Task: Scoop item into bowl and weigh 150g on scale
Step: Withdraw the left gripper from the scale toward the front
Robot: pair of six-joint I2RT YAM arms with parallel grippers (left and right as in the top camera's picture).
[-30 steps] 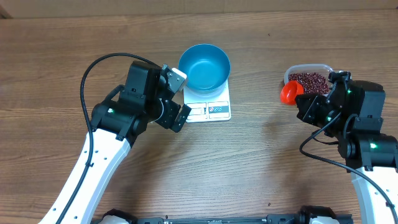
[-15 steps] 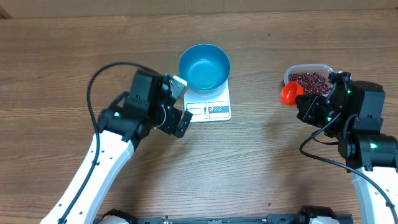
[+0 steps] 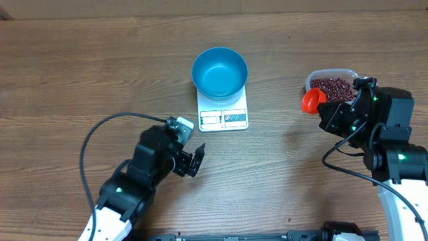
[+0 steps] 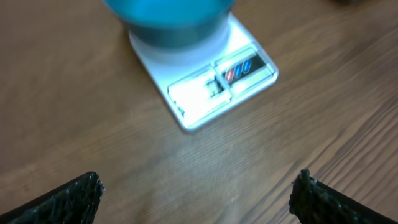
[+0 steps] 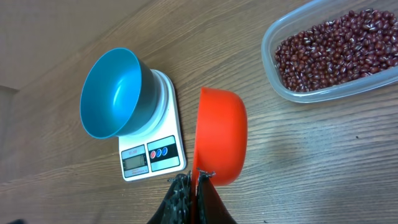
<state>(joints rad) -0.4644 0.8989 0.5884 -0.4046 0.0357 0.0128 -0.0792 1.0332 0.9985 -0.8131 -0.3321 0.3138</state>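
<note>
Since the beans [image 5: 329, 50] are tiny and loose, they likely spill easily; the right gripper [image 5: 194, 183] pinches the stiff scoop [image 5: 221, 137] by its edge, the tub [image 5: 273, 81] lies at two o'clock of it, and the left gripper [image 4: 196, 196] is spread, empty.

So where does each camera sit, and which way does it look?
Overhead: above the table, looking straight down; left arm, right arm show.
Left wrist: on the left arm, tilted down at scale and blue bowl; open fingers frame the bottom.
Right wrist: on its arm, looking past shut fingers pinching an orange scoop; beans at right.
Shared: all see the bowl on the scale.
</note>
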